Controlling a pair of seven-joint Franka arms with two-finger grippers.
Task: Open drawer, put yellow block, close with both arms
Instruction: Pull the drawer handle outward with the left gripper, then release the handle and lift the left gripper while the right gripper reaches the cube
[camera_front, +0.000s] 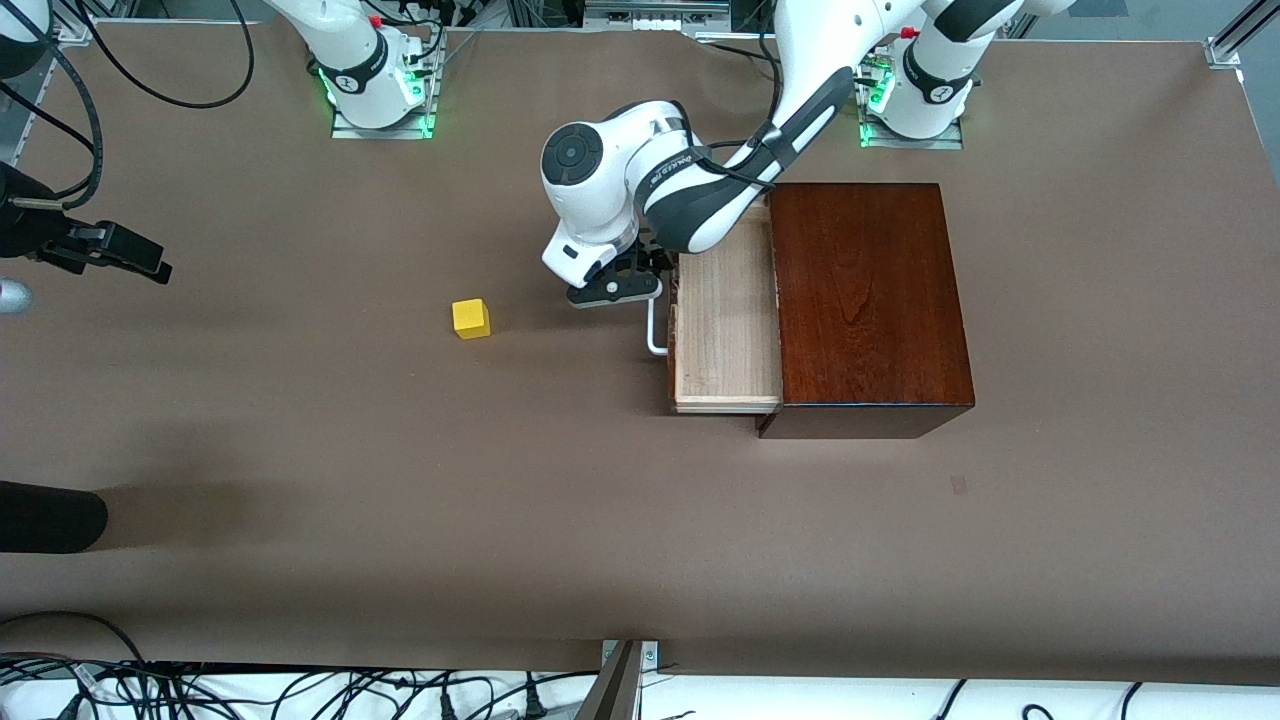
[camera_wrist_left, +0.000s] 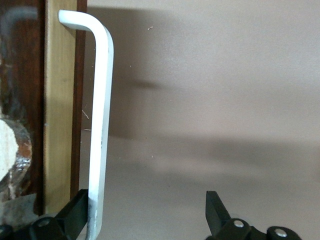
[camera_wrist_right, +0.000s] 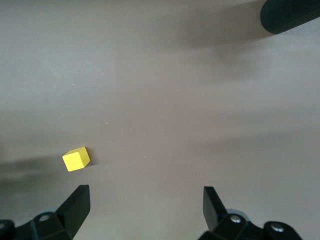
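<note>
One glossy dark-brown box has its drawer pulled partly out toward the right arm's end. Just beside the drawer's white handle, the left gripper stands wide, holding nothing. Well apart from the drawer, the right gripper hangs wide and empty, and the yellow block sits on the table between it and the drawer.

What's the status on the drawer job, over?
Left claw open at handle, drawer pulled out. Right claw open, waiting over bare table. Block on table, nothing between it and drawer.
</note>
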